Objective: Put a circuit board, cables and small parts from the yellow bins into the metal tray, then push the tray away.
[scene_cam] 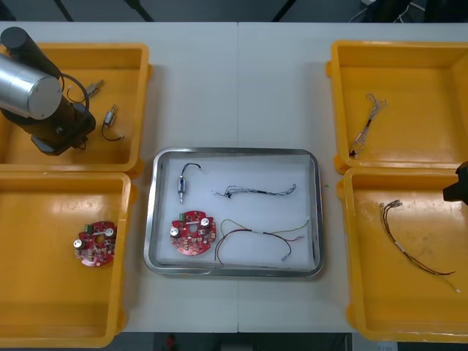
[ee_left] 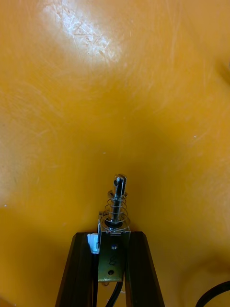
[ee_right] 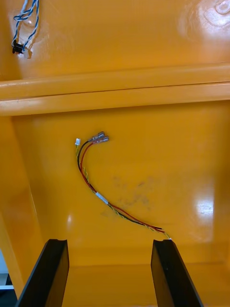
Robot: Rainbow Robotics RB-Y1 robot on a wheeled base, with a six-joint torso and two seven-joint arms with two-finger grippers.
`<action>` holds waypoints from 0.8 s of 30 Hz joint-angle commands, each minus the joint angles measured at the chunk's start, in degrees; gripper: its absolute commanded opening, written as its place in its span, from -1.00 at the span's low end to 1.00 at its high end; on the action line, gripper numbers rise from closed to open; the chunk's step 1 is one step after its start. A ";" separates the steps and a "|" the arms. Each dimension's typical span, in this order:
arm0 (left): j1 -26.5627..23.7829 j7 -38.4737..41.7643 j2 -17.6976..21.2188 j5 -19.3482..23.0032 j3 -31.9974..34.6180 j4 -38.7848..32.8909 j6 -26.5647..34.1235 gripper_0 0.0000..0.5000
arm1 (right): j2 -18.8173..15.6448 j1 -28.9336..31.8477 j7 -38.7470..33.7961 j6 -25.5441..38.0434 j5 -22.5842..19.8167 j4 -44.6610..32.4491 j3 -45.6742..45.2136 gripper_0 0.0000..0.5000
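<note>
- Closest to the robot on its left, the near left bin (scene_cam: 44, 292) holds 1 round red circuit board (scene_cam: 95, 243), lying flat toward the tray side.
- Across from it, the near right bin (scene_cam: 380, 307) holds a red and yellow cable (ee_right: 96, 187), curved loosely over the floor.
- The right gripper (ee_right: 108, 244) hangs over that bin. Its 2 fingers (ee_right: 50, 273) stand wide apart with nothing between them, and the cable lies just beyond the fingertips, untouched.
- Between the bins sits the metal tray (scene_cam: 314, 212), white inside.
- Inside it, a second circuit board (scene_cam: 192, 234) lies in the near left corner, with a second red and yellow cable (scene_cam: 256, 238) just beside it.
- Farther back in the tray lie a metal part with a black lead (scene_cam: 183, 183) and a thin twisted cable (scene_cam: 256, 191).
- In the far left bin (scene_cam: 139, 73), the left arm (scene_cam: 29, 88) reaches down.
- The left gripper (ee_left: 109, 237) has its fingers closed on a small metal part (ee_left: 115, 216). The bracket is pinched between them, and the spring and rounded pin stick out past the tips.
- 2 loose metal parts (scene_cam: 110, 117) with black leads lie near it on the bin floor.
- The far right bin (scene_cam: 439, 73) holds a blue and white cable (scene_cam: 368, 121).
</note>
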 commanded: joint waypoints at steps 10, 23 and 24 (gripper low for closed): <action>-4.71 -8.38 0.96 -0.20 2.52 0.12 3.78 -1.00 | -1.70 0.40 0.78 0.13 -0.54 -1.43 -1.60 1.00; -6.12 -22.97 4.48 0.67 14.82 -5.33 17.58 -1.00 | -1.70 0.40 0.78 0.13 -0.54 -1.43 -1.60 1.00; -6.12 -23.49 4.65 0.67 15.18 -5.68 18.02 -1.00 | -1.70 0.40 0.78 0.13 -0.54 -1.43 -1.60 1.00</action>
